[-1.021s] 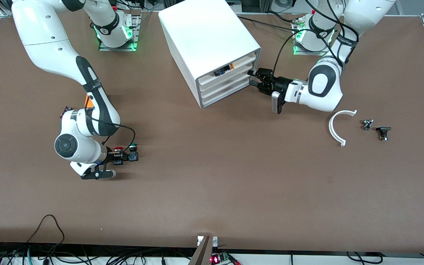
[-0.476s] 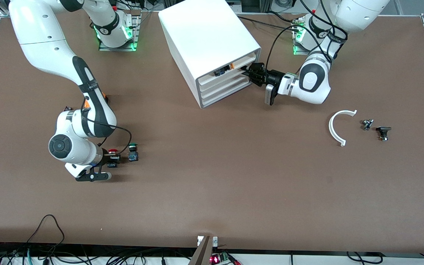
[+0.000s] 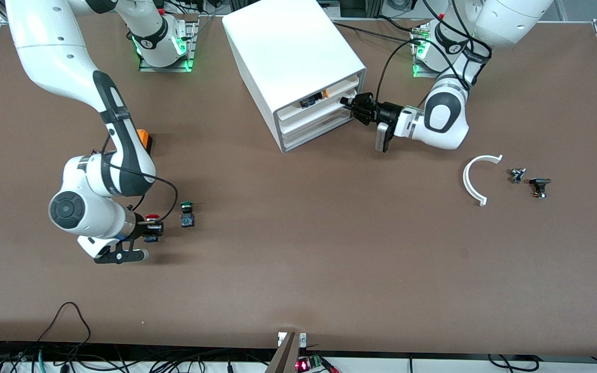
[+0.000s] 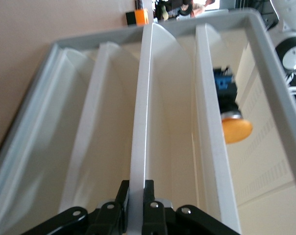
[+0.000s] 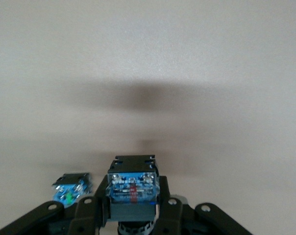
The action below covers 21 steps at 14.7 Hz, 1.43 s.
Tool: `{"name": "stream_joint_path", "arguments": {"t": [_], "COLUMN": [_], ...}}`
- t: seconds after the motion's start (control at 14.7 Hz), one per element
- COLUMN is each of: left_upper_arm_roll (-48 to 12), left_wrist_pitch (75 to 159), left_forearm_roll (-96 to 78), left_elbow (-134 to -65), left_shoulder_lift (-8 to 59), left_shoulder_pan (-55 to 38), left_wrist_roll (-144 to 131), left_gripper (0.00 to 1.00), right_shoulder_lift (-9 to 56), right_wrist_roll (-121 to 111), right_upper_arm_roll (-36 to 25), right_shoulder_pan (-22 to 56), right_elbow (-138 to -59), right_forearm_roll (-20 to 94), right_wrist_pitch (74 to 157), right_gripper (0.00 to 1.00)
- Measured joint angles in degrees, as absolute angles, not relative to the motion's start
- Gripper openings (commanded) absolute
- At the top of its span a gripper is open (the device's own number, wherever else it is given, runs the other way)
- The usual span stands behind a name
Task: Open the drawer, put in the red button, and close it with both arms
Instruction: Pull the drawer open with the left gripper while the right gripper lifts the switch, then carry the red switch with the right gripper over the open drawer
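Observation:
The white cabinet (image 3: 288,46) stands near the arms' bases. My left gripper (image 3: 351,105) is at the front of the second-highest drawer (image 3: 319,110), at the cabinet's left-arm end. In the left wrist view the left gripper (image 4: 135,188) is shut on the drawer's thin white front lip (image 4: 140,98). My right gripper (image 3: 152,228) is shut on the red button (image 3: 151,217) and holds it well above the table. The right wrist view shows the red button's bluish base (image 5: 132,188) between the fingers (image 5: 91,210). The green-capped twin (image 3: 187,214) stands beside it on the table, and its base shows in the right wrist view (image 5: 72,188).
An orange-capped button (image 4: 234,128) lies in the drawer above. An orange block (image 3: 144,139) sits by the right arm's forearm. A white curved piece (image 3: 477,178), a small metal part (image 3: 517,175) and a black part (image 3: 539,186) lie toward the left arm's end.
My right gripper has drawn away from the green button toward the right arm's end, carrying the red button. My left gripper has moved in to the cabinet front, onto the drawer's lip.

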<state>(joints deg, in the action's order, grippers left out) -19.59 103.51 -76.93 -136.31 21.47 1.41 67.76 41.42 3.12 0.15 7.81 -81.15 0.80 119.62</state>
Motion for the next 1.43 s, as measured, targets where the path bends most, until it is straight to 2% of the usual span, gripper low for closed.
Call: {"name": "stream_joint_path", "arguments": {"t": [0.2,0.41,0.48,0.54,0.82,1.02,1.43], "left_upper_arm_roll": [-19.0,-18.9,-18.9,-18.9,-18.9,-18.8,-18.7], "left_wrist_pitch": [103.9,103.9,103.9,103.7,103.6,101.0,87.1], "left_forearm_roll": [-68.1,-59.6,-58.2,-57.8,-56.7,-53.1,-33.1], "left_elbow": [-129.5,-122.7,-121.5,-121.0,-120.4,-117.4,-100.7], "left_shoulder_lift": [21.5,21.7,22.1,22.7,23.8,23.7,23.3], "left_shoulder_pan": [5.2,8.9,9.5,9.8,10.3,11.5,14.1], "left_wrist_roll": [60.4,53.6,52.8,52.6,52.0,50.2,29.6], "left_gripper": [0.0,0.0,0.59,1.0,1.0,1.0,1.0], "right_shoulder_lift": [39.0,35.5,34.4,33.2,30.6,30.4,30.4], "right_wrist_roll": [4.6,6.3,6.9,7.9,19.3,32.3,61.3], "right_upper_arm_roll": [0.4,0.5,0.5,0.6,0.7,0.8,1.0], "right_shoulder_pan": [8.3,9.9,10.5,11.2,14.8,18.7,28.6], "right_elbow": [-77.4,-75.8,-75.7,-75.6,-75.6,-75.0,-72.4], "right_forearm_roll": [0.8,0.8,0.8,0.8,0.8,0.8,0.8], "right_wrist_pitch": [113.4,111.2,111.0,110.9,110.4,110.4,110.3], "right_gripper": [0.0,0.0,0.0,0.0,0.0,0.0,0.0]}}
